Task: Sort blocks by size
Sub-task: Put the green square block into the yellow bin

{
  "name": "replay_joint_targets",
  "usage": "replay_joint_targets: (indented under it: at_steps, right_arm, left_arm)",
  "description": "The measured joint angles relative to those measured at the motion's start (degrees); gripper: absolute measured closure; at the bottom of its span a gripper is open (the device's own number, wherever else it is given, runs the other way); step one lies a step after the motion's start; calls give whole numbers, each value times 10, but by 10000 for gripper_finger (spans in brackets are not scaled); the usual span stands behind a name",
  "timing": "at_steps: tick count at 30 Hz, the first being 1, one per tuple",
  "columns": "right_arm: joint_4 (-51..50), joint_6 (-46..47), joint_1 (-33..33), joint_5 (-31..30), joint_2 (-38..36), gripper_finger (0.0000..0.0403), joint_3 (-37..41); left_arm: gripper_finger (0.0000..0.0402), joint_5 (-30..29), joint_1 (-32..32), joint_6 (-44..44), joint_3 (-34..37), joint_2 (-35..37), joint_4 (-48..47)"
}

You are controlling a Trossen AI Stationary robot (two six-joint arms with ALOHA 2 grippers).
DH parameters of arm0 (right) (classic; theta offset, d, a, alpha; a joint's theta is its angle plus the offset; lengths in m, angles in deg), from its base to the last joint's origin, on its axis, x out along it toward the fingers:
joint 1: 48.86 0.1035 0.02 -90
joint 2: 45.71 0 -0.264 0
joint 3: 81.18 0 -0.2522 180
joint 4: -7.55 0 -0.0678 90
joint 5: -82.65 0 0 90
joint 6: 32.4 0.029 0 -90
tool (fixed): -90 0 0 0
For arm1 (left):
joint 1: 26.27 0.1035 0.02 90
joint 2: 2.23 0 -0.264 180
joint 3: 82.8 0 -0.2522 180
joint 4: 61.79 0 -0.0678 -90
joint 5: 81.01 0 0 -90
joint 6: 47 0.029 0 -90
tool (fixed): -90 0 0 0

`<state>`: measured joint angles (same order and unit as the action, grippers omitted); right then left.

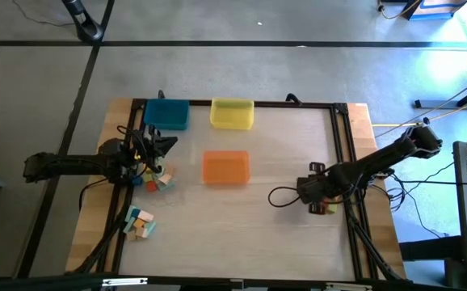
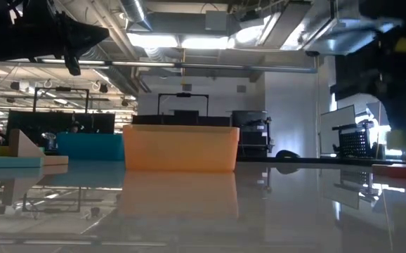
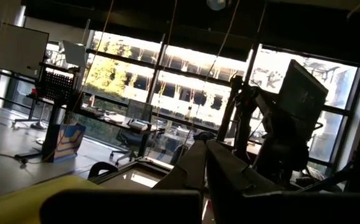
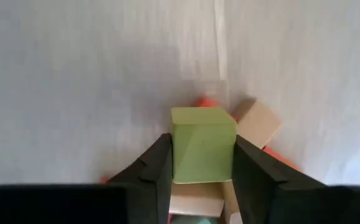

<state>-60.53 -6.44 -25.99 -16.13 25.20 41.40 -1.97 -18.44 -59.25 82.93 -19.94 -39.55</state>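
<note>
My right gripper (image 1: 316,196) is near the table's right edge, shut on a green cube (image 4: 203,144). Under it lies a small heap of blocks (image 1: 324,208), natural wood (image 4: 258,122) and orange-red ones among them. More blocks lie in two clusters on the left, one (image 1: 157,179) beside my left gripper and one (image 1: 140,225) nearer the front. My left gripper (image 1: 166,144) hovers above the table just in front of the blue tray (image 1: 167,114). Its fingers (image 3: 195,165) are together and nothing shows between them. My right gripper pinches the green cube's two opposite side faces (image 4: 179,155) between its two fingers. The fingers come from above and point down. The cube sits level, its top face up, above the heap of blocks beneath it.
A yellow tray (image 1: 232,113) stands at the back beside the blue tray. An orange tray (image 1: 225,167) stands at the table's middle and shows in the low view (image 2: 180,147). A black frame (image 1: 340,145) runs around the work area.
</note>
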Motion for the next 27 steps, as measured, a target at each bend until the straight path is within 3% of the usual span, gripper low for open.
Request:
replay_joint_targets:
  at_steps: [5, 10, 20, 27]
  right_arm:
    - [32, -69, -2, -90, 0, 275, -60]
    - [167, -174, -42, -149, 0, 274, -77]
    - [437, -346, -227, -136, 3, 274, -44]
    - [574, -370, -388, -43, 47, 274, -35]
  left_arm:
    - [399, -2, 0, 5, 0, 0, 5]
    - [399, -2, 0, 35, -7, -18, 4]
    - [399, -3, 0, 55, -75, -147, -22]
    - [399, -39, 0, 34, -78, -256, -21]
